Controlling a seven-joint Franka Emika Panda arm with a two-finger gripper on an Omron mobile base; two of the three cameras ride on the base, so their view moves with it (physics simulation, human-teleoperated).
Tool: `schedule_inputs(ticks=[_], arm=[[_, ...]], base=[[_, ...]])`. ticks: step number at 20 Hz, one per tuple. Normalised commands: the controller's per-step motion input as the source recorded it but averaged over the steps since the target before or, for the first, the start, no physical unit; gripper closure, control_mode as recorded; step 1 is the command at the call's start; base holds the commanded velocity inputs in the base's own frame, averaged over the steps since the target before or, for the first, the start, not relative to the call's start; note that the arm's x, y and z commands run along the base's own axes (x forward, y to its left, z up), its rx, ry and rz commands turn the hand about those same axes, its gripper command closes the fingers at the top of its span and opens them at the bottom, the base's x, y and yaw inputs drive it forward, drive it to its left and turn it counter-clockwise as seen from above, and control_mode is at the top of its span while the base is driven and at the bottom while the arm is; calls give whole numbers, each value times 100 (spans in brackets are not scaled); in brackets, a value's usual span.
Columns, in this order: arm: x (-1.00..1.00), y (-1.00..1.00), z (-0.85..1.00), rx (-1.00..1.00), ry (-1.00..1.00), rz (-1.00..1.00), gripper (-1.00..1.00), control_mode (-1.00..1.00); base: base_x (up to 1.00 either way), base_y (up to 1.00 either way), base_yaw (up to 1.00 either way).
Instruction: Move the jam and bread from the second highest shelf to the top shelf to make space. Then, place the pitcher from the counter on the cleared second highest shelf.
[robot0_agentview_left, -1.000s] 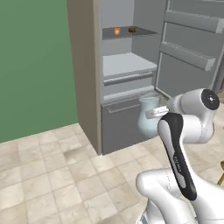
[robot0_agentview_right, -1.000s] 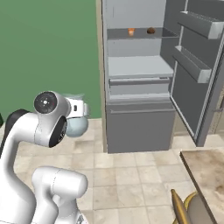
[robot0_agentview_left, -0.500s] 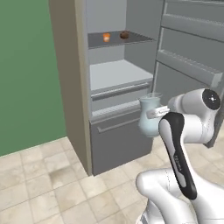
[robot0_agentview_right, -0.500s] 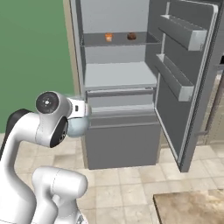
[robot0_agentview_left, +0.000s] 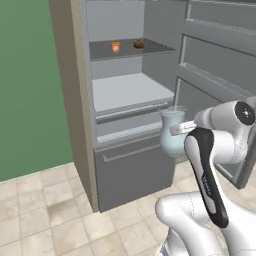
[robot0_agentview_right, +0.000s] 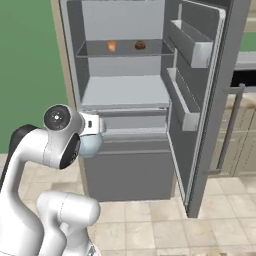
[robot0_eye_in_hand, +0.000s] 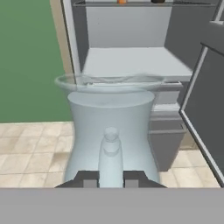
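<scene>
Between the gripper (robot0_eye_in_hand: 111, 180) fingertips, clamped: pale blue translucent pitcher (robot0_eye_in_hand: 110, 127), flared rim at 12 o'clock.

No legible text or labels anywhere

My hand (robot0_eye_in_hand: 111, 180) grips the handle of the pale blue translucent glass pitcher (robot0_eye_in_hand: 110, 127), held upright before the open grey fridge, its flared rim level with the pale whitish-grey shelf (robot0_eye_in_hand: 131, 61); beige floor tiles (robot0_eye_in_hand: 30, 148) lie below.
</scene>
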Motion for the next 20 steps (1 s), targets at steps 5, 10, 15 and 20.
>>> schedule_inputs(ticks=[5, 10, 15, 20], arm=[[0, 0, 0, 0, 0, 0, 100, 100], [0, 0, 0, 0, 0, 0, 100, 100], [0, 0, 0, 0, 0, 0, 100, 100], [0, 0, 0, 0, 0, 0, 100, 100]], base=[[76, -1, 17], [89, -2, 13], [74, -18, 14], [53, -35, 16]])
